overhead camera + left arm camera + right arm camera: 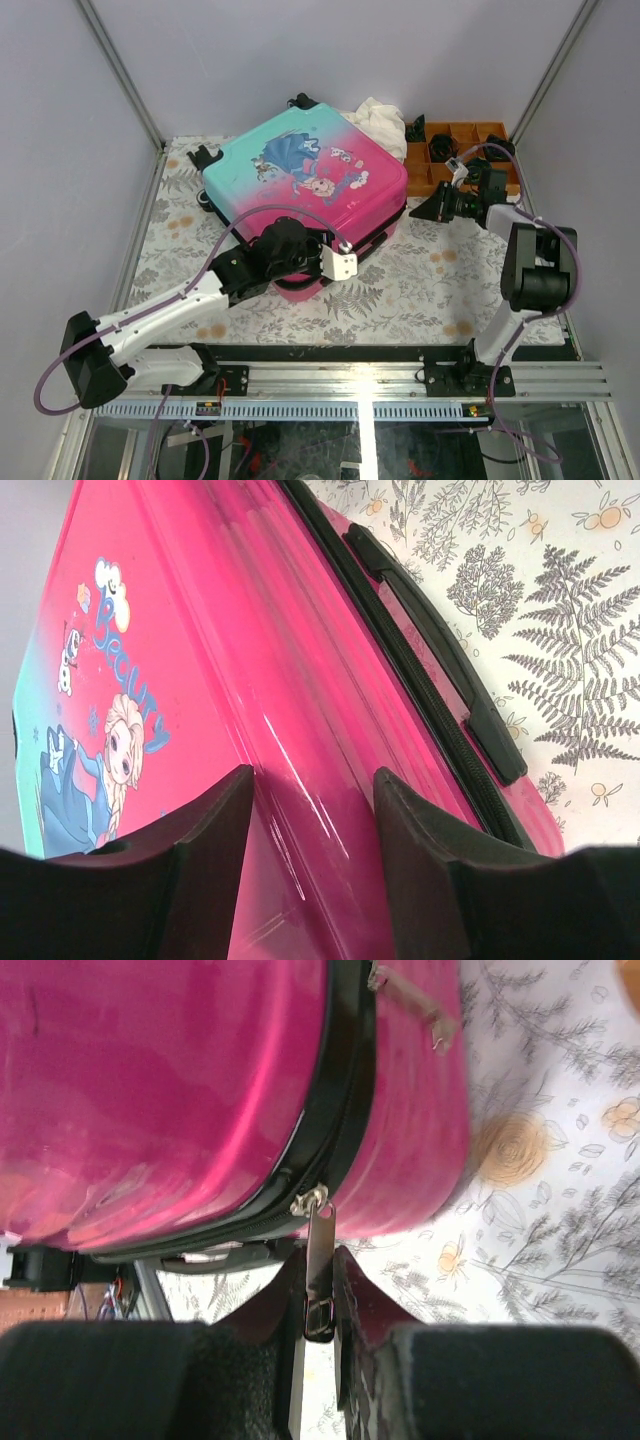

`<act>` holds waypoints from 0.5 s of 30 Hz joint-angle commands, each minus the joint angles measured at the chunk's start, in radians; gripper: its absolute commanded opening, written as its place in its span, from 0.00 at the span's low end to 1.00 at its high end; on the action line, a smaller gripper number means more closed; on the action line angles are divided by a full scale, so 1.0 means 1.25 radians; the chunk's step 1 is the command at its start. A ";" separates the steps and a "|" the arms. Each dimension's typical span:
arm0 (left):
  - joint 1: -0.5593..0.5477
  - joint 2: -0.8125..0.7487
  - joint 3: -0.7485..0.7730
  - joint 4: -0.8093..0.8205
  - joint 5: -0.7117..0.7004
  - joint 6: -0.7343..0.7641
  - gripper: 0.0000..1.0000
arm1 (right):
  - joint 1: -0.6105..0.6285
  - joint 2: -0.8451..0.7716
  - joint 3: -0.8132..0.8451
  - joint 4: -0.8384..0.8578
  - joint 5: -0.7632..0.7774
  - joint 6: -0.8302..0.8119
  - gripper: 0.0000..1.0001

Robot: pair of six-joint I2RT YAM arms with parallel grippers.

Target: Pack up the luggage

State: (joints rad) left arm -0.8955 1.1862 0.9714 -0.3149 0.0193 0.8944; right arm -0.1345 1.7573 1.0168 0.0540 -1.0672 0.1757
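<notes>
The case (305, 185) is lying flat on the table (420, 280), near the middle and toward the back. Its lid is down. Its wheels (207, 156) are pointing to the far left.

I think the shell is hard and smooth, so fingers are likely slipping on it. It is shining in the light. It is probably light for its size, so a strong tug on one side is likely making it slide or turn on the table. The good places to hold are the small ones: the metal zip pull (320, 1245) and the black handle (440, 670) on the side. The pull is thin and could be slipping out of a weak pinch.

The right gripper (318, 1260) is pinching the zip pull, with its fingers nearly together around it. The pull is hanging from the black zip (345, 1100) on the right side of the case.

The left gripper (312, 780) is sitting at the near edge of the case with its fingers (215, 830) standing apart. The pink shell is showing between them. I cannot tell if they are touching it. From there it could be pressing down to stop the case from moving while the zip is being pulled.

The case is teal at the far left, fading to bright pink at the near right. A cartoon princess in a blue dress is showing on the lid.
</notes>
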 commanded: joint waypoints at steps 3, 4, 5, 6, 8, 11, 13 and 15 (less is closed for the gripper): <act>0.064 0.029 -0.071 -0.279 -0.085 0.018 0.42 | -0.054 0.070 0.120 0.093 0.112 -0.019 0.00; 0.067 0.028 -0.070 -0.277 -0.079 0.013 0.42 | -0.054 0.074 0.118 0.111 0.112 -0.007 0.00; 0.067 0.026 -0.065 -0.276 -0.067 0.006 0.42 | -0.050 0.080 0.114 0.128 0.107 0.012 0.00; 0.068 0.022 -0.057 -0.275 -0.045 -0.001 0.42 | -0.042 0.084 0.110 0.141 0.100 0.030 0.00; 0.056 0.010 -0.025 -0.270 -0.004 -0.022 0.46 | -0.025 0.085 0.097 0.155 0.084 0.052 0.00; -0.025 0.001 0.062 -0.265 0.002 -0.042 0.62 | -0.003 0.064 0.063 0.167 0.067 0.063 0.00; -0.084 0.016 0.130 -0.266 0.017 -0.071 0.68 | 0.006 0.051 0.050 0.173 0.064 0.069 0.00; -0.154 0.049 0.202 -0.278 0.022 -0.130 0.70 | 0.010 0.047 0.044 0.180 0.063 0.076 0.00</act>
State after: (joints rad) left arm -0.9581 1.1992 1.0828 -0.5240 0.0399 0.8593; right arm -0.1291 1.8561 1.0824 0.1669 -1.0771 0.2520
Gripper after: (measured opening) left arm 0.685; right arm 0.168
